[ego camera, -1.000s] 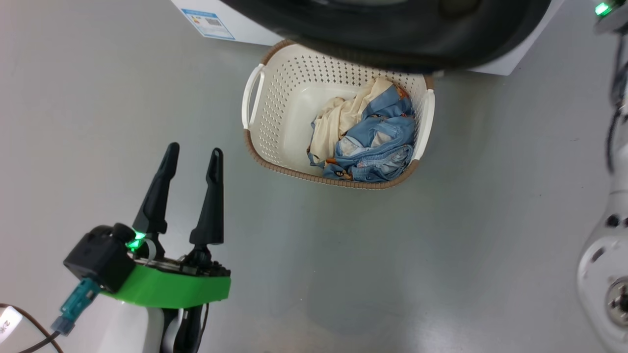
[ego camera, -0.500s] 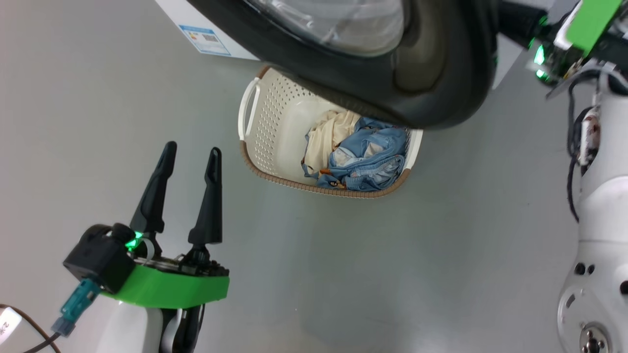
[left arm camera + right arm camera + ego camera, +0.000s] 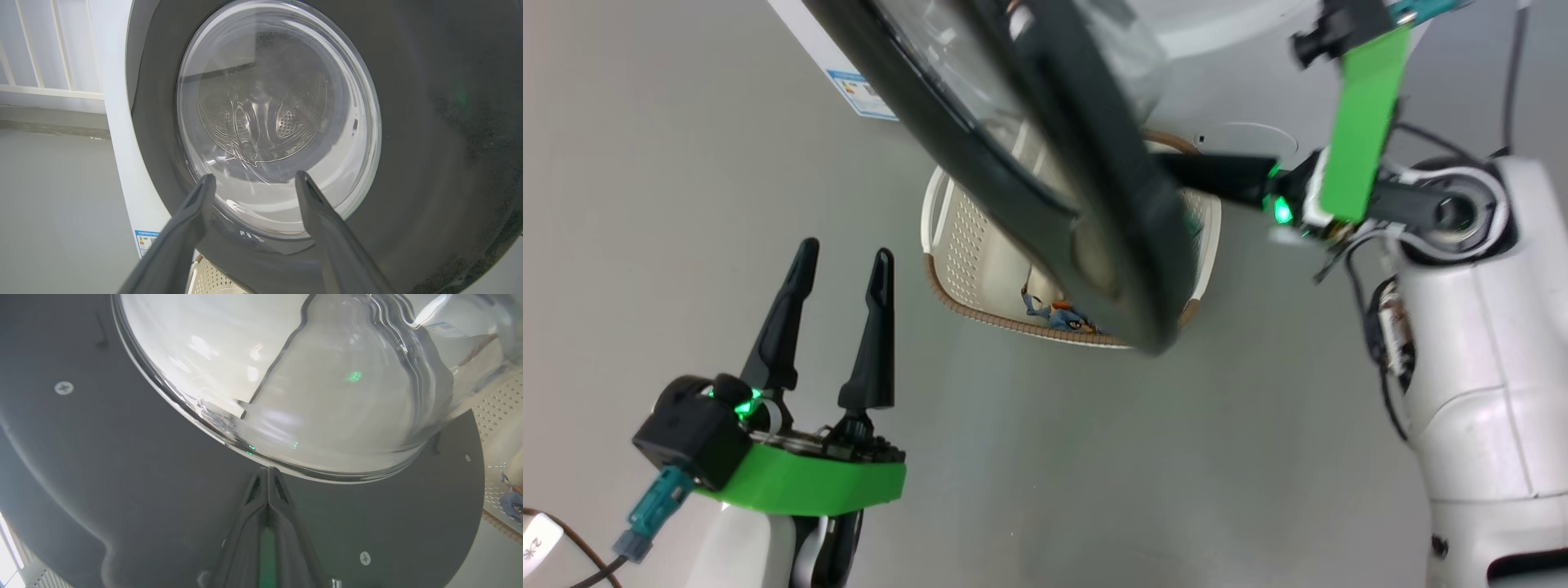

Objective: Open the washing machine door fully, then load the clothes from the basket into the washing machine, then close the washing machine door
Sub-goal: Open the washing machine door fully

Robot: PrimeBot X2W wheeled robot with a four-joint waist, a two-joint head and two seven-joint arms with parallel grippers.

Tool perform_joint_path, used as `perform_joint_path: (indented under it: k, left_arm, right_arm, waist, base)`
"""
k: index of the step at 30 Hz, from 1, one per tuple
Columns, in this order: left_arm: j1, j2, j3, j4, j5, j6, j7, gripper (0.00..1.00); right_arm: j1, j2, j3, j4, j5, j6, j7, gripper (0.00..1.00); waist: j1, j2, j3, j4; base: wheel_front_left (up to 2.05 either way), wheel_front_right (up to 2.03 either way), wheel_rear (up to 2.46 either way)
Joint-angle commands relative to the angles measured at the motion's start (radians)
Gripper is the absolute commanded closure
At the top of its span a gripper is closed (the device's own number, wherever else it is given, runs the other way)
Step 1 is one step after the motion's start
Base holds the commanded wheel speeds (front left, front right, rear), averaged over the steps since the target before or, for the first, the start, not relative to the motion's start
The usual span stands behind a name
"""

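Grey floor; washing machine door part-open over basket: right gripper, fingers shut together, should push on the black ring, not the glass; left gripper spread, empty.

A smooth grey floor carries everything. A cream basket with a brown rim stands on it, just in front of the white washing machine, which has a blue sticker at its lower corner near the floor.
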Motion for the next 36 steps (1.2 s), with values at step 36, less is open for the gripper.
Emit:
perform_joint_path:
  k: [36]
  left_arm:
    - [0.065, 0.02, 0.099, 0.047, 0.056, -0.003, -0.008, 0.0]
  right_arm:
    - [0.167, 0.031, 0.423, -0.081, 0.281, 0.003, -0.27, 1.0]
  waist:
    - [0.0, -0.0001, -0.115, -0.011]
  base:
    - [0.0, 0.0, 0.0]
